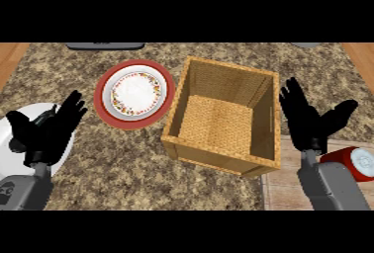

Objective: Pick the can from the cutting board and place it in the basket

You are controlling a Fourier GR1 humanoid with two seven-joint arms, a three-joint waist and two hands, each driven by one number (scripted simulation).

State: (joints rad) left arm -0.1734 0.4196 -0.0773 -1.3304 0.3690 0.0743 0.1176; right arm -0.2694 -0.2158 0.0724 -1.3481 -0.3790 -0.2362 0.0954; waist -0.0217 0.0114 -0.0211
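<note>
A red can with a white end [352, 161] stands upright on the wooden cutting board [283, 184] at the lower right, partly hidden by my right forearm. The wicker basket [221, 149] stands in the middle of the counter, open at the top and with nothing inside. My right hand [307, 120] is open, fingers straight and spread, between the basket's right wall and the can, a little above the can. My left hand [50, 129] is open at the left edge, fingers up, resting over a white plate.
A red-rimmed plate with a flowered white plate on it [136, 94] sits left of the basket. A plain white plate [15, 129] lies under my left hand. A grey object [106, 46] shows at the counter's far edge. The counter is speckled stone.
</note>
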